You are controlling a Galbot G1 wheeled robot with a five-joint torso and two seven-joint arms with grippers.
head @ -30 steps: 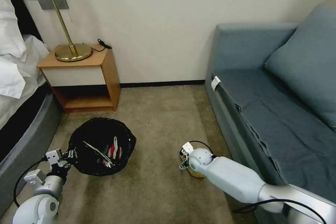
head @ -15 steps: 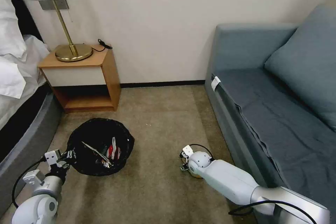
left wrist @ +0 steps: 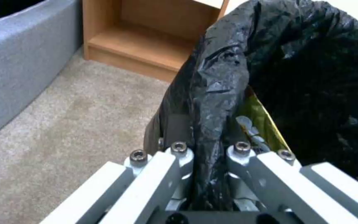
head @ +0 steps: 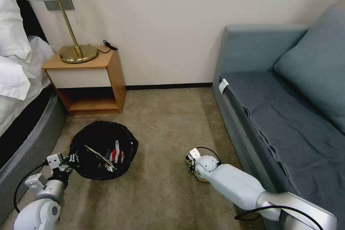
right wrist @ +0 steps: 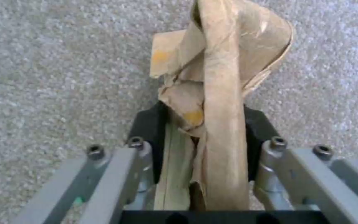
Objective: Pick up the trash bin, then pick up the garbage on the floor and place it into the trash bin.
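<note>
L gripper (head: 72,159) sits low at front-left of your head view, clamped on the near rim of the trash bin (head: 102,149). In the L wrist view, fingers (left wrist: 179,155) are pinched tight on a fold of the black liner bag (left wrist: 216,93), no gap visible betw. them. The bin is on/just above the carpet (head: 161,187), betw. the bed base (head: 32,140) and centre floor, in front of the nightstand (head: 88,79). Can't tell from these views if it's lifted clear or resting.

Inside the bin you can see a red-and-white carton (head: 116,154) and a shiny strip-like piece (head: 99,155) lying across the liner. L wrist view also shows sth. yellow-green (left wrist: 262,124) just inside the rim, too partial to ID.

R gripper (head: 189,165) is down at the carpet, centre-right, near the front edge of the blue sofa (head: 280,115). R wrist view: fingers (right wrist: 146,137) partly closed and still closing on the tan paper scrap (right wrist: 216,93), which is crumpled/twisted and stands up betw. the black pads. Scrap's far end sticks out beyond the fingertips over the carpet; can't tell if it touches the floor. In the head view the scrap is mostly hidden behind the R wrist, just a tan sliver under it.

Bin and R gripper are well apart, bin to the robot's left of it.
</note>
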